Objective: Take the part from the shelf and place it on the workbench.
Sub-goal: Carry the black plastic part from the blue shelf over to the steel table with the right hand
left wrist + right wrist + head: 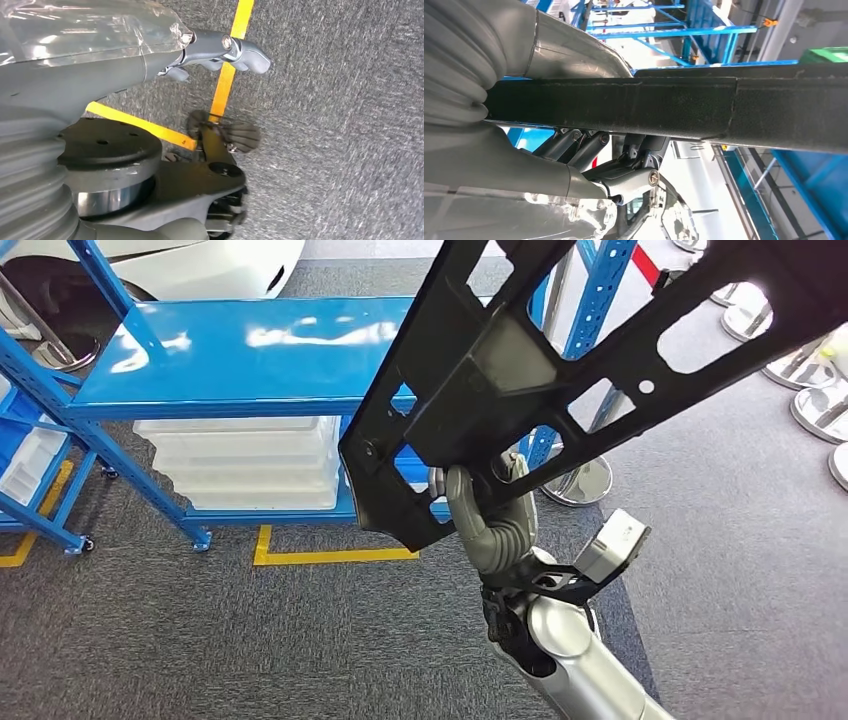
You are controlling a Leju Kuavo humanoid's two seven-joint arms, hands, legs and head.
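Silver right arm (590, 665), black wrist joint, grey ribbed-cover robot hand (495, 525) with darker fingers.

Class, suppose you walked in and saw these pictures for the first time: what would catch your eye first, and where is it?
First, the large black part, a flat frame with cut-outs, held up close to the head camera across the upper right of the view by the right hand gripping its lower edge. Behind it to the left stands the bright blue shelf, with white bins stacked on its lower level and yellow floor tape in front.
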